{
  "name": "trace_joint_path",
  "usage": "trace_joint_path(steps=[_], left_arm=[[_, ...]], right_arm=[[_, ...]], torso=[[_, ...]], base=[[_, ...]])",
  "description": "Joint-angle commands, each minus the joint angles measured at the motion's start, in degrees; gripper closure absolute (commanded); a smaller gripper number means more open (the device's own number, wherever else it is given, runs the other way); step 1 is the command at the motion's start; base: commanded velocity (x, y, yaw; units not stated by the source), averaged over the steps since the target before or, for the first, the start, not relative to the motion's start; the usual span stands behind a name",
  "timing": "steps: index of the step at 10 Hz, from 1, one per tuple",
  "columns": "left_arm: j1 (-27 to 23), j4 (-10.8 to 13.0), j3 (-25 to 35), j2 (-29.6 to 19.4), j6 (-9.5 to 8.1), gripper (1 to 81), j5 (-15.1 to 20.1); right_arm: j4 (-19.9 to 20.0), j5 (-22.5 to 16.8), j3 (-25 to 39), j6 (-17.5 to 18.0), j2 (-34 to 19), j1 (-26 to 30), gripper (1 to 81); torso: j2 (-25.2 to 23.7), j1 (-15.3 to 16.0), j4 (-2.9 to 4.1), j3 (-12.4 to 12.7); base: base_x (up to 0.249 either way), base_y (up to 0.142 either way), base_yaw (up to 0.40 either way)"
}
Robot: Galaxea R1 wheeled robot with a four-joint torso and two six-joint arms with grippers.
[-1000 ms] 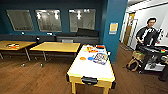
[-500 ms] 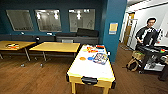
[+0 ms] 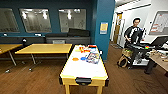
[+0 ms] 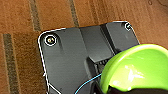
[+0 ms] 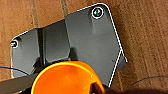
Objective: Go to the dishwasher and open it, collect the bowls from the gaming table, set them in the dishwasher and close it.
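Ahead of us stands the gaming table (image 3: 83,67), long and white-topped, with an orange bowl (image 3: 75,59) and a blue bowl (image 3: 83,58) lying side by side on it, near some colourful game boxes (image 3: 92,57) at its far end. A yellow table (image 3: 45,48) sits to the left of it, and a person (image 3: 133,33) stands off to the right behind a cart. At our left wrist a lime-green bowl (image 4: 136,68) shows large above the wooden floor (image 4: 20,22); at our right wrist, another orange bowl (image 5: 66,78). Each claw is clamped on its bowl.
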Motion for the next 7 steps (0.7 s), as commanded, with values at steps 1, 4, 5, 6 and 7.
trace_joint_path(steps=[1, 4, 5, 6, 7], left_arm=[[-2.1, 0.6, 0.1, -0.9, 0.2, 81.1, 2.2], [-2.1, 0.7, -1.5, 0.3, 0.2, 81.1, 2.2], [-2.1, 0.8, -2.4, 0.8, 0.2, 81.1, 2.4], [-2.1, 1.3, -3.6, 1.7, 0.28, 81.1, 2.9], [-2.1, 1.4, -4.8, 2.4, 0.28, 81.1, 2.9]], right_arm=[[-0.5, -2.9, -0.3, -0.2, -0.5, 2.8, 81.1], [-0.4, -2.9, -0.3, -0.2, -0.5, 2.7, 81.1], [-0.5, -2.9, -0.3, -0.2, -0.5, 2.7, 81.1], [-0.5, -2.9, -0.3, -0.2, -0.5, 2.8, 81.1], [-0.5, -2.9, -0.3, -0.2, -0.5, 2.9, 81.1]], torso=[[0.0, 0.0, 0.0, 0.0], [0.0, 0.0, 0.0, 0.0], [0.0, 0.0, 0.0, 0.0], [0.0, 0.0, 0.0, 0.0], [0.0, 0.0, 0.0, 0.0]], base=[[0.0, 0.0, -0.395], [0.0, 0.0, -0.396], [0.0, 0.0, -0.396], [0.0, 0.0, -0.396], [0.0, 0.0, -0.396]])
